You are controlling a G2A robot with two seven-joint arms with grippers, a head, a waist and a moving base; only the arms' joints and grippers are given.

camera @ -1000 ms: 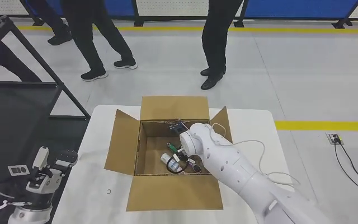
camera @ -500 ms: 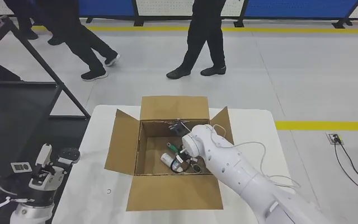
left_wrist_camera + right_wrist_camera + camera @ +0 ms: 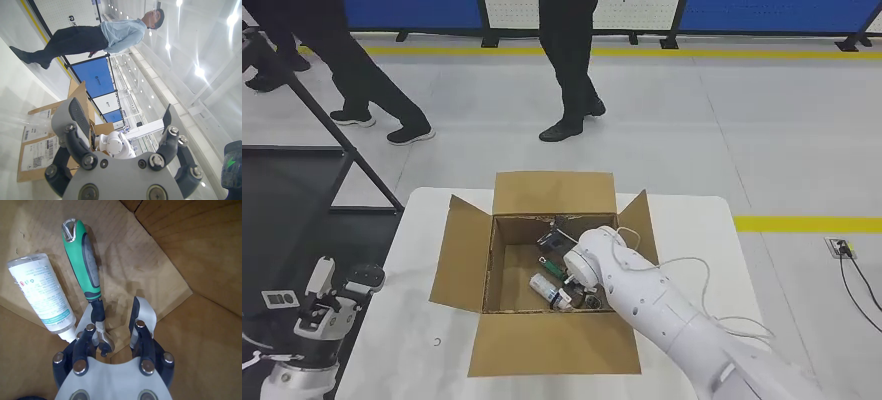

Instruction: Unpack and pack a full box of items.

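The green-handled tool (image 3: 83,262) lies flat on the floor of the cardboard box (image 3: 143,262). Its handle points away from me, and its dark neck and metal head reach in under my right pincer (image 3: 113,306). A white tube (image 3: 42,289) lies just beside the tool, with its cap end near one of my fingers. My right pincer is down inside the box, partly open and holding nothing. The tool's neck sits close against one finger, with a wide gap to the other.

I take the step in hand to be lifting this tool out. To do it well I should shift sideways so the neck sits in the middle of the gap. Then I go down until both pads flank it and close firmly. The neck is thin and the handle looks heavier, so the tool may swing when raised. A grip nearer the handle would steady it. I must keep the tube out of the bite and lift straight up, away from the nearby box wall.

My left pincer (image 3: 121,104) is spread wide and empty, out beside the table (image 3: 412,330), well apart from the box.
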